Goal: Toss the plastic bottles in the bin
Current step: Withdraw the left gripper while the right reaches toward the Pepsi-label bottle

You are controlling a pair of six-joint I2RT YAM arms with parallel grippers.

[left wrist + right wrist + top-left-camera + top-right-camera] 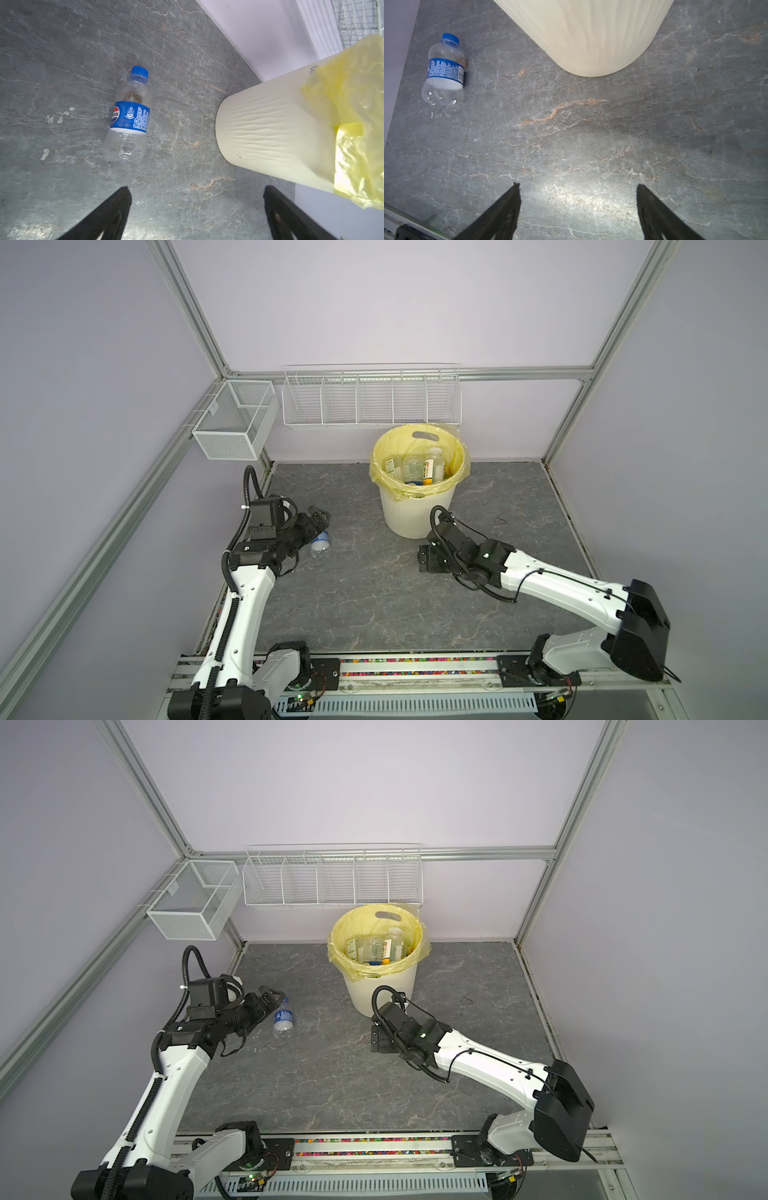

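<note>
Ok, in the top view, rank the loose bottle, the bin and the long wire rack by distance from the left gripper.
1. Blue-label bottle, lying right beside the left gripper.
2. Bin, standing farther right.
3. Long wire rack, up on the back wall.

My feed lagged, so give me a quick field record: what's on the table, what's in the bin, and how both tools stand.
bin: upright, yellow-lined, several bottles inside
on table: one blue-label bottle, lying down, apart from bin
left tool: open, empty, close to that bottle
right tool: open, empty, near bin base
</note>
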